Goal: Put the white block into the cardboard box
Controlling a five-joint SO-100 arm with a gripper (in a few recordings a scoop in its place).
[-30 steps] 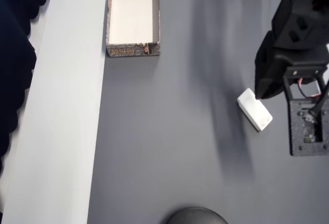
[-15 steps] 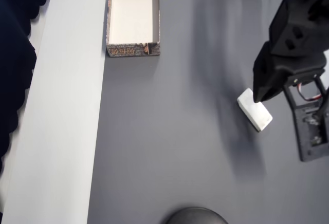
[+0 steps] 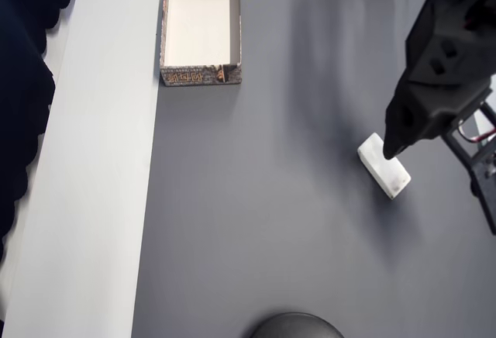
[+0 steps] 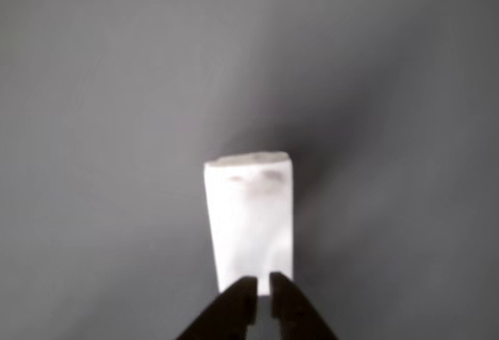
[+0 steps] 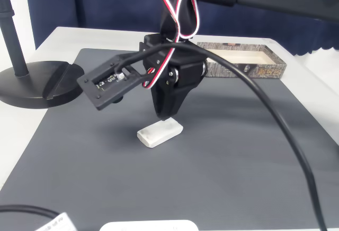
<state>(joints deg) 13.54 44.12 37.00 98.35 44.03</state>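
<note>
Your fingers (image 4: 263, 292) are pinched almost together right now, just a sliver of gap between the tips, and they're grasping nothing. In the wrist view the white block (image 4: 251, 219) runs straight away from those tips, its long axis in line with your reach and its near end just past them, so you're poised over one end rather than the middle. From overhead the fingers (image 3: 390, 150) hang just above the block's (image 3: 385, 167) upper-left end, and the block lies at a slant on the dark mat (image 3: 271, 222) of the worktop, long axis running down to the right. To my eye you'd need to spread the fingers and straddle the narrow width before closing. The block itself is a small plain white brick, rounded corners, lying flat, with a couple of faint grey smudges near its far end. The cardboard box (image 3: 201, 76) sits well apart from the block, at the mat's upper-left corner, open and empty, notch facing down.
</note>
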